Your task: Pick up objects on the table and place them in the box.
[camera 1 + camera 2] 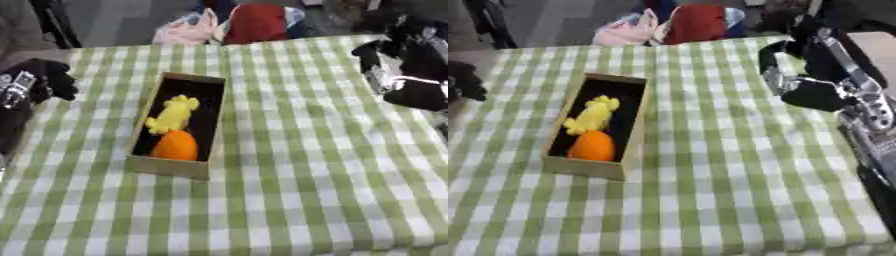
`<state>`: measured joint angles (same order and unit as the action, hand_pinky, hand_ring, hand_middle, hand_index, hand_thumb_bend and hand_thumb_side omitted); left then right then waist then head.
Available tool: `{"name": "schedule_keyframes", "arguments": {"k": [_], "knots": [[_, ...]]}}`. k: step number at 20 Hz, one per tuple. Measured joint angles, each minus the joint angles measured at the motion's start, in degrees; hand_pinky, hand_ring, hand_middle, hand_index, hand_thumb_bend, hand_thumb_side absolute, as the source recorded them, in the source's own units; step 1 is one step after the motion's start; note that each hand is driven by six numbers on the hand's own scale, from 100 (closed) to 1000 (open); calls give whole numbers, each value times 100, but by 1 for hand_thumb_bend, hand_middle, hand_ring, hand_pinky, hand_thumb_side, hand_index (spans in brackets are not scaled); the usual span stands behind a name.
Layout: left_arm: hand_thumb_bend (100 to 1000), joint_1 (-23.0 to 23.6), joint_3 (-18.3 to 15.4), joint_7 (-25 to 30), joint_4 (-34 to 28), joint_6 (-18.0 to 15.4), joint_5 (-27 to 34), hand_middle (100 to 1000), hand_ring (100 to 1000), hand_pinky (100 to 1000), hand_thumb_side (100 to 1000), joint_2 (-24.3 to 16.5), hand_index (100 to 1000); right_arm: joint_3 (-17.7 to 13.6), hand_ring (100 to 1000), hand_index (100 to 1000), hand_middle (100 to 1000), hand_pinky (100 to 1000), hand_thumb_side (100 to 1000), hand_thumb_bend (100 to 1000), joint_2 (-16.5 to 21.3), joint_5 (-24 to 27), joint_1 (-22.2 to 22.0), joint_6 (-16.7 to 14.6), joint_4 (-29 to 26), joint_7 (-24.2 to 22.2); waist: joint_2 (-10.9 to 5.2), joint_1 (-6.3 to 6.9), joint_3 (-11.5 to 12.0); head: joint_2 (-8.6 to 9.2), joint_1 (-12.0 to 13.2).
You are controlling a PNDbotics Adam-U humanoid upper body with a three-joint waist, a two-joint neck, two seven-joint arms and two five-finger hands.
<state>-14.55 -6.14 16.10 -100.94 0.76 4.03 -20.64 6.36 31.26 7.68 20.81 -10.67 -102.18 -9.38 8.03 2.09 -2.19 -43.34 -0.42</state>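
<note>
A tan open box [171,167] with a dark inside stands lengthwise on the green-and-white checked tablecloth [297,150], left of the middle. In it lie a yellow soft toy [174,114] and, toward the near end, an orange rounded object [177,146]. My right hand [800,75], black and silver, hovers over the table's far right part with its fingers relaxed and hanging down, holding nothing. My left hand [45,77] shows as a dark shape at the left edge, off the table's side and well apart from the box.
Beyond the table's far edge lie a pink bundle [185,30] and a red one [258,22]. Checked cloth spreads right of the box and in front of it. The table's left edge runs close to my left hand.
</note>
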Motion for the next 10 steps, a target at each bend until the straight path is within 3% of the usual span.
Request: {"name": "schedule_keyframes", "arguments": {"k": [10], "knots": [[110,114,-158,-102,-9,-12,-141,565,614,646,872,298,722,-216,875,832,698,682,277,100,-282,-330,-640,34,-228,1,264,74,55,-18,165]]}}
